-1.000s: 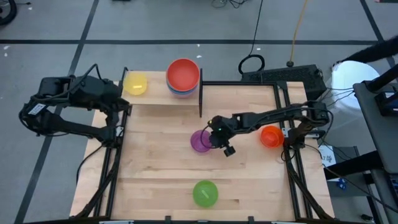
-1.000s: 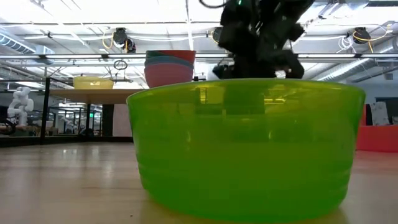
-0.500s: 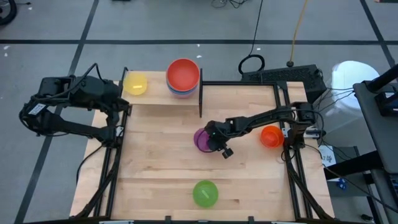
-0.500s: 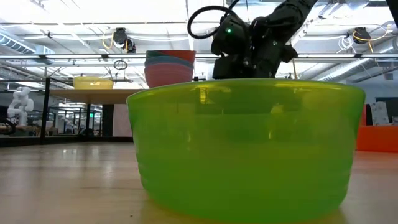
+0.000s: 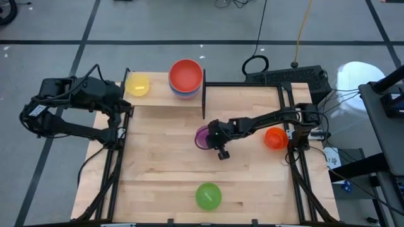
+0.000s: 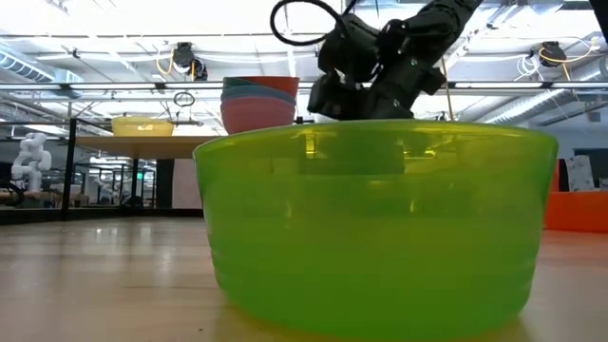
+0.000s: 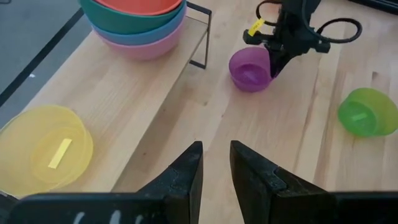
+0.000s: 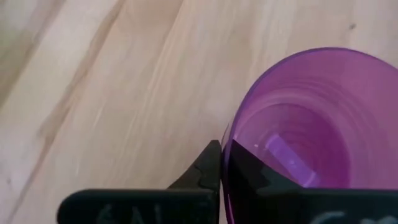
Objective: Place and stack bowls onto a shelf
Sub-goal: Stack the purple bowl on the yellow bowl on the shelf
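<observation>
My right gripper (image 5: 213,135) is shut on the small purple bowl (image 5: 202,135) in the middle of the table, just in front of the shelf's black post; the left wrist view shows the same purple bowl (image 7: 250,70) tilted. The shelf (image 5: 158,99) carries the yellow bowl (image 5: 137,84) and a stack of large bowls (image 5: 185,77) with red on top. The green bowl (image 5: 208,195) rests on its base near the table's near edge, the orange bowl (image 5: 274,137) at the right edge. My left gripper (image 7: 216,163) waits open above the shelf's left end. My right gripper holds the purple bowl by its rim (image 8: 227,142) on the side toward the table's right. One finger (image 8: 249,169) is inside the bowl and the other (image 8: 209,163) outside the wall. The bowl is tilted; whether its base is off the table I cannot tell.
The shelf's thin black post (image 5: 203,104) stands close behind the purple bowl. The green bowl (image 6: 380,223) fills the low view and hides the table's middle. Bare wood lies between the purple and green bowls. Cables and a black box sit beyond the far right corner.
My right gripper has moved toward the table's left onto the purple bowl's rim, and come down a little. The purple bowl has gone toward the shelf and tipped.
</observation>
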`<action>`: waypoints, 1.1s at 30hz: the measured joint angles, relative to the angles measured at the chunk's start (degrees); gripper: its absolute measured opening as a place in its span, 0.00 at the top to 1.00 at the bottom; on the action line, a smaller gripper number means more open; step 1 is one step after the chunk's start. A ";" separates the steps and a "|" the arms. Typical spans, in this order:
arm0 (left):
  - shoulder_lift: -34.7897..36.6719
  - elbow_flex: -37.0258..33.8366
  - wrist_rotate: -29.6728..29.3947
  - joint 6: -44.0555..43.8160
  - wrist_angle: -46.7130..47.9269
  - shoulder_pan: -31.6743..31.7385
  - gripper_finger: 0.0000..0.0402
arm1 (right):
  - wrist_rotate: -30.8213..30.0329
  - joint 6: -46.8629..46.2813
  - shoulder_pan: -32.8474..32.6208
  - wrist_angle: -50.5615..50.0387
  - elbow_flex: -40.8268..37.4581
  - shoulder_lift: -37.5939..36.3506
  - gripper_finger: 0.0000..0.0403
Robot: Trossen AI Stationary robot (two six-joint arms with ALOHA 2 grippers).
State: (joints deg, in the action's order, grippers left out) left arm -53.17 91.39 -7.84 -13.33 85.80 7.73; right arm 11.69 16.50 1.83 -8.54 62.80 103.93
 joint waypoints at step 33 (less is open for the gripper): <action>-17.80 0.02 13.47 25.23 -15.51 -2.06 0.79 | 12.80 19.62 -0.95 -24.25 17.01 -17.94 1.00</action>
State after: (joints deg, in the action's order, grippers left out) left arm -70.97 91.42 5.63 11.90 70.30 5.67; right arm 24.49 36.11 0.88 -32.80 79.81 86.00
